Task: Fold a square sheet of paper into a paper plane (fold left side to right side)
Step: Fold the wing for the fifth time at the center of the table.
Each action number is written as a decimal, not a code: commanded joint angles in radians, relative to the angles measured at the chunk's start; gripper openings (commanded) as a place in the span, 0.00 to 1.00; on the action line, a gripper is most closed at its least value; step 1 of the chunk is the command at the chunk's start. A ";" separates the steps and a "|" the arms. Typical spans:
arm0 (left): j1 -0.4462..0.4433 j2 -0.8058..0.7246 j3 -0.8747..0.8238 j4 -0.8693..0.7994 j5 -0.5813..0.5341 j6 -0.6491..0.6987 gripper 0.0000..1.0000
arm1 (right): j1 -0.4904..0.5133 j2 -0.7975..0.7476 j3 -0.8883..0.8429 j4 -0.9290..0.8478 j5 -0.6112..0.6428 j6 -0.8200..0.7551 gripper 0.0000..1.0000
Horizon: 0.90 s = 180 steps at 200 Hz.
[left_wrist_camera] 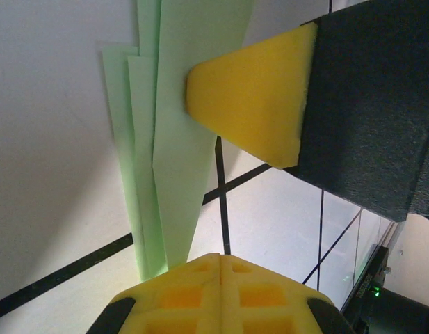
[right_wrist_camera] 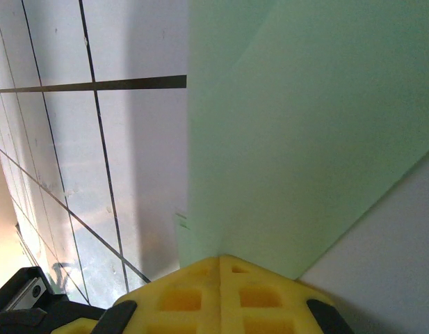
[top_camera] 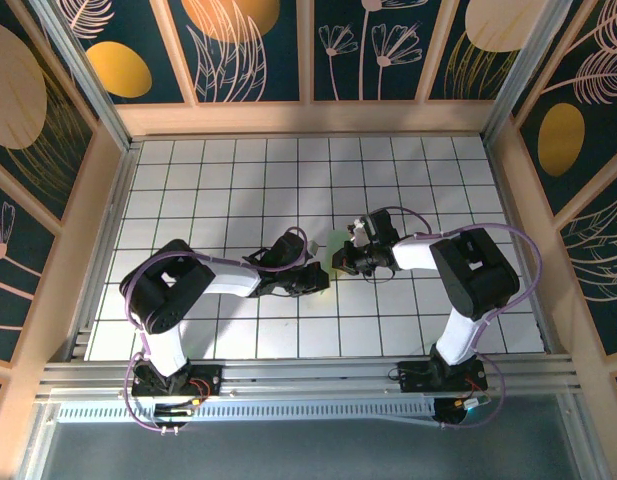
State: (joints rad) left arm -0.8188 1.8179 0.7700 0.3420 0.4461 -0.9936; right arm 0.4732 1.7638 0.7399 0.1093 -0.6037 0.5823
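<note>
Green paper is already past the flat-sheet stage. The plane [left_wrist_camera: 176, 174] lies flat on the table [top_camera: 218, 180] as a narrow stack of lengthwise layers tapering to a point. The left wrist cam shows three or so overlapped edges, with the narrow end running in at the left gripper [left_wrist_camera: 219, 268]. My read is that the nose folds and the main lengthwise folds are done.

Left gripper: fully closed, tips at the plane's narrow end. Can't tell if it's pinching or just pressing; the paper disappears under the pads.

Right gripper [left_wrist_camera: 250, 104]: also fully closed, yellow tip resting on the plane's top layer, toward the wider part. On its own cam the paper meets the fingertips the same way, so grip vs press is unclear there too.

Top cam: the plane sits between both grippers, mostly covered, with just a pale patch showing.

Left to do, as a guess: press the creases home, possibly fold the wings. Can't see whether the wings are down. Layer edges on the plane's side away from the right gripper look slightly staggered, so alignment isn't perfect. Late stage, not finished: both grippers are on the plane and nothing is released.
</note>
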 commanded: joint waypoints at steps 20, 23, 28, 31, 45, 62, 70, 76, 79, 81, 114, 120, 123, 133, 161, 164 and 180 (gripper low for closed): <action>0.007 0.026 -0.023 0.032 0.022 -0.018 0.00 | 0.005 0.082 -0.032 -0.126 0.148 -0.025 0.00; 0.006 0.026 -0.023 0.033 0.023 -0.018 0.00 | 0.004 0.082 -0.031 -0.125 0.148 -0.026 0.00; 0.006 0.027 -0.023 0.034 0.023 -0.018 0.00 | 0.004 0.082 -0.031 -0.126 0.149 -0.027 0.00; 0.007 0.027 -0.023 0.036 0.024 -0.019 0.00 | 0.004 0.082 -0.031 -0.126 0.150 -0.028 0.00; 0.006 0.029 -0.023 0.039 0.027 -0.019 0.00 | 0.004 0.082 -0.031 -0.126 0.151 -0.028 0.00; 0.006 0.031 -0.020 0.040 0.027 -0.020 0.00 | 0.005 0.084 -0.030 -0.127 0.151 -0.027 0.00; 0.006 0.031 -0.020 0.039 0.029 -0.020 0.00 | 0.004 0.085 -0.030 -0.129 0.151 -0.027 0.00; 0.006 0.032 -0.021 0.038 0.029 -0.020 0.00 | 0.005 0.086 -0.030 -0.129 0.153 -0.027 0.00; 0.006 0.032 -0.021 0.038 0.029 -0.020 0.00 | 0.004 0.085 -0.030 -0.129 0.153 -0.027 0.00; 0.007 0.032 -0.021 0.039 0.029 -0.020 0.00 | 0.004 0.085 -0.030 -0.128 0.153 -0.027 0.00; 0.003 0.033 -0.019 0.018 0.023 -0.010 0.00 | 0.004 0.090 -0.025 -0.135 0.155 -0.030 0.00; 0.002 0.034 -0.017 0.010 0.022 -0.007 0.00 | 0.005 0.092 -0.025 -0.135 0.156 -0.030 0.00; 0.002 0.032 -0.017 0.007 0.021 -0.006 0.00 | 0.004 0.091 -0.024 -0.137 0.156 -0.031 0.00; -0.001 0.032 -0.014 -0.002 0.017 -0.002 0.00 | 0.004 0.092 -0.022 -0.138 0.158 -0.033 0.00; -0.007 0.027 -0.020 -0.012 0.015 0.002 0.00 | 0.004 0.093 -0.022 -0.143 0.163 -0.035 0.00; -0.008 0.026 -0.020 -0.013 0.014 0.001 0.00 | 0.005 0.092 -0.023 -0.143 0.163 -0.035 0.00; -0.012 0.028 -0.019 -0.017 0.012 0.001 0.00 | 0.005 0.095 -0.022 -0.144 0.164 -0.036 0.00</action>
State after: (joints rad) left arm -0.8204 1.8339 0.7609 0.3626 0.4599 -1.0000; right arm 0.4732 1.7710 0.7509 0.1005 -0.6041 0.5777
